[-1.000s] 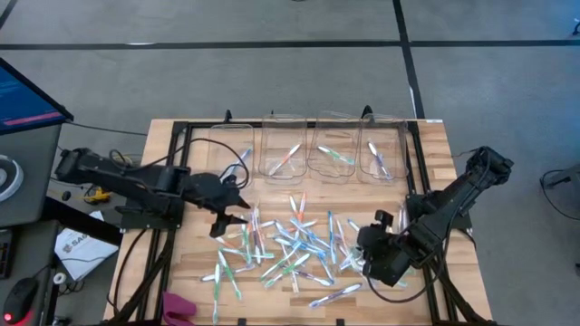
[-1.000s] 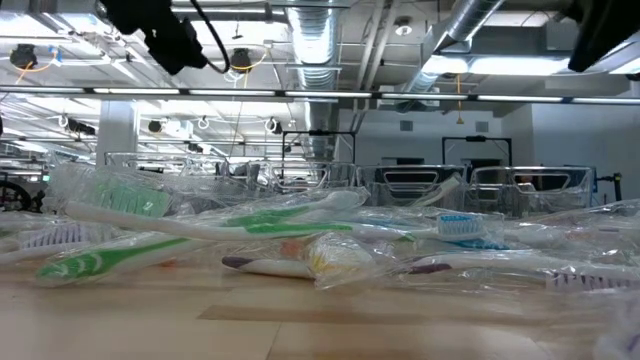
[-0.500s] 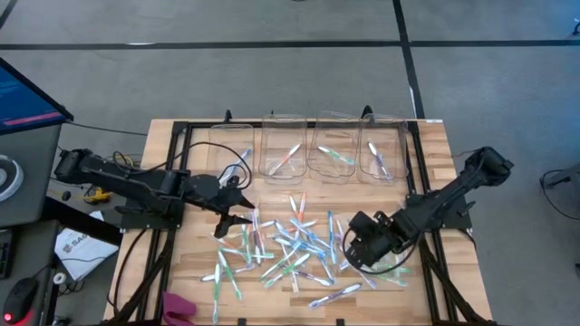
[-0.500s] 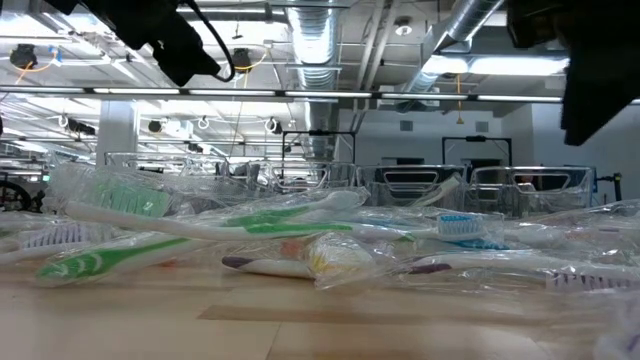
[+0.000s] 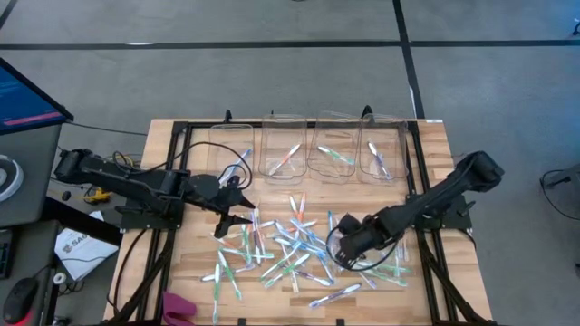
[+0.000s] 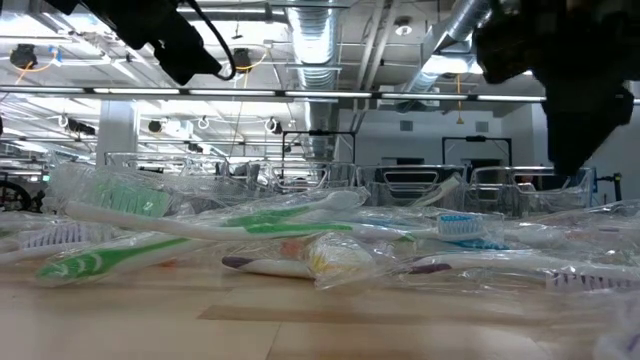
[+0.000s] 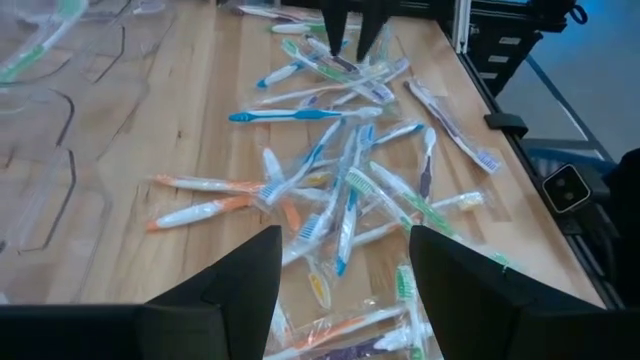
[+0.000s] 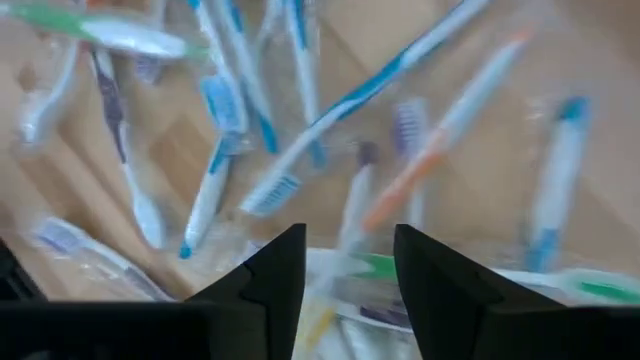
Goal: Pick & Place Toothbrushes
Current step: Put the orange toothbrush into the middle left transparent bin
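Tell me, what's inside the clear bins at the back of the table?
The four clear bins each hold just a few toothbrushes, seen from above. Glare on the plastic walls hides their exact number. Most of the brushes lie in the pile on the table.

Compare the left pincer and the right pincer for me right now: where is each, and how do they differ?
The left pincer is at the left edge of the toothbrushes, while the right pincer is over their right-hand part. The left pincer's jaws stand wider apart than the right pincer's. The left arm lies nearly level across the table; the right arm slants in from the far right. Both are open and hold nothing.
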`<control>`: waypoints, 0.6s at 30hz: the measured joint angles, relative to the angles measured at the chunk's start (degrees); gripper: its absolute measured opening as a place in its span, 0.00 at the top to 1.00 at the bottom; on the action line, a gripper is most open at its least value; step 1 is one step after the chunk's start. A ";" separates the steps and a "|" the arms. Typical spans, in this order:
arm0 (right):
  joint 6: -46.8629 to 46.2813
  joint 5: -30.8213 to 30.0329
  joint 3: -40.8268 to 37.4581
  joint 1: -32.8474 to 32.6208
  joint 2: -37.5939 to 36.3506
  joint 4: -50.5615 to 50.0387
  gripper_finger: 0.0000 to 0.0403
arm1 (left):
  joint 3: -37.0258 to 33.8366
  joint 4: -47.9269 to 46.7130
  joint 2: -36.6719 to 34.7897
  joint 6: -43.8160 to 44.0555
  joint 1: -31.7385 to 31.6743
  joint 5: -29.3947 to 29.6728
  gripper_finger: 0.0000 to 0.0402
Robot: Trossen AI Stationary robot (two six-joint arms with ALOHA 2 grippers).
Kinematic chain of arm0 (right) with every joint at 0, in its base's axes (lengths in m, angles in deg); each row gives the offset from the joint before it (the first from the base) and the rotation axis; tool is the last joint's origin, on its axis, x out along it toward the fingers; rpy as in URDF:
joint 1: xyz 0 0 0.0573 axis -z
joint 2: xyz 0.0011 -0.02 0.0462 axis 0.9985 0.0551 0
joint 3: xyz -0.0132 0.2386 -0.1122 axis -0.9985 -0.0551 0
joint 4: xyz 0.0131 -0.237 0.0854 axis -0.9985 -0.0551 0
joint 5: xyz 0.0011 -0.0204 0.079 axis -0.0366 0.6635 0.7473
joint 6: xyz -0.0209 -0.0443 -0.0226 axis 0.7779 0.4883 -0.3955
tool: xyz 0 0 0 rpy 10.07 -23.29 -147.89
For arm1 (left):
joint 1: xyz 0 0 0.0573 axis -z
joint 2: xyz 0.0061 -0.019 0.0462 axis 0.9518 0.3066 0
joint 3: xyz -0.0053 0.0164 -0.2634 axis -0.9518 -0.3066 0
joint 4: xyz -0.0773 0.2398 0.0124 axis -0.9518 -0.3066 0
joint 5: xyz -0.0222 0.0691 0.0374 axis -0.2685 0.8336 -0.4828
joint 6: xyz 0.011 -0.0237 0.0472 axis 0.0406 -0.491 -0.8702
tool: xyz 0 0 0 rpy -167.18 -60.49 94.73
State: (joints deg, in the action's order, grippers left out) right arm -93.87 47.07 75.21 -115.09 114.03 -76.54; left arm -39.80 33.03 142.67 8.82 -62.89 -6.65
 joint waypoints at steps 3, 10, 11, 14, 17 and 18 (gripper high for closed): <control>0.93 1.83 -0.12 1.27 2.66 -0.82 0.62 | 0.00 0.11 0.00 -1.16 0.00 -0.01 0.47; 2.90 3.60 1.04 3.89 5.23 -2.20 0.64 | 0.00 0.26 0.00 -1.19 0.00 0.00 0.47; 2.86 3.67 1.06 4.09 5.21 -2.19 0.64 | 0.00 0.26 0.00 -1.19 0.00 0.00 0.47; 2.70 3.76 1.06 4.43 5.25 -2.29 0.65 | 0.00 0.39 0.00 -1.15 0.00 -0.01 0.47; 1.58 4.65 1.06 3.97 5.25 -2.48 0.66 | 0.00 0.44 0.00 -1.11 0.00 -0.01 0.47; 1.26 4.97 1.06 3.63 5.25 -2.45 0.67 | 0.00 0.46 0.00 -1.11 0.00 -0.02 0.47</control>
State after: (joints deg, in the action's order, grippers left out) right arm -92.61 52.04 76.27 -111.46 119.29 -78.98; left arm -39.80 33.49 142.67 7.71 -62.89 -6.68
